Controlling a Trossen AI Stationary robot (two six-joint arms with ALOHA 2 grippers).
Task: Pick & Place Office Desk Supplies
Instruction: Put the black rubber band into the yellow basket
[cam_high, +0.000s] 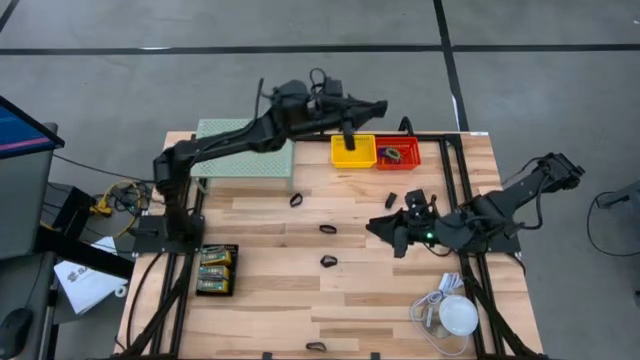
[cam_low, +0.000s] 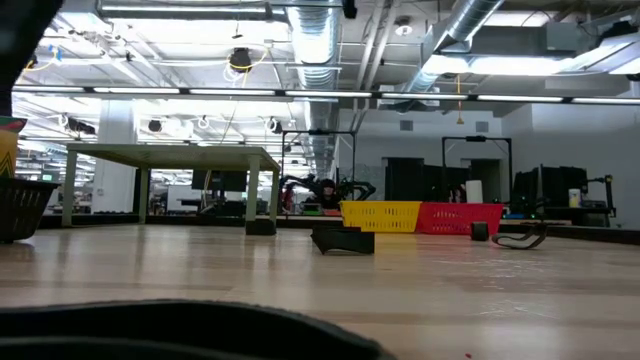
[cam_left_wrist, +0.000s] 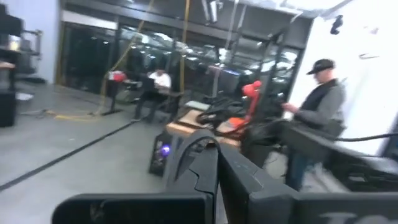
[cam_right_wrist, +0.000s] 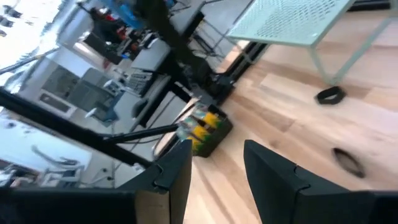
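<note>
Black clips lie loose on the wooden table (cam_high: 297, 200), (cam_high: 328, 229), (cam_high: 328, 262), and one near the table's near edge (cam_high: 316, 346). Green card-backed packs (cam_high: 216, 268) sit in a black tray at the left. My left gripper (cam_high: 383, 104) is raised above the far edge, beside the yellow bin (cam_high: 353, 150). It points level into the room, with its fingers (cam_left_wrist: 205, 177) shut and nothing seen between them. My right gripper (cam_high: 385, 228) hovers high over the table's right half. It is open and holds nothing, and its fingers (cam_right_wrist: 177, 171) point toward the left side.
A red bin (cam_high: 398, 153) holding small items stands right of the yellow bin. The pale-green mesh stand (cam_high: 245, 160) takes up the far left corner. A white dome with a cord (cam_high: 458, 316) sits at the near right. People are in the room beyond the table.
</note>
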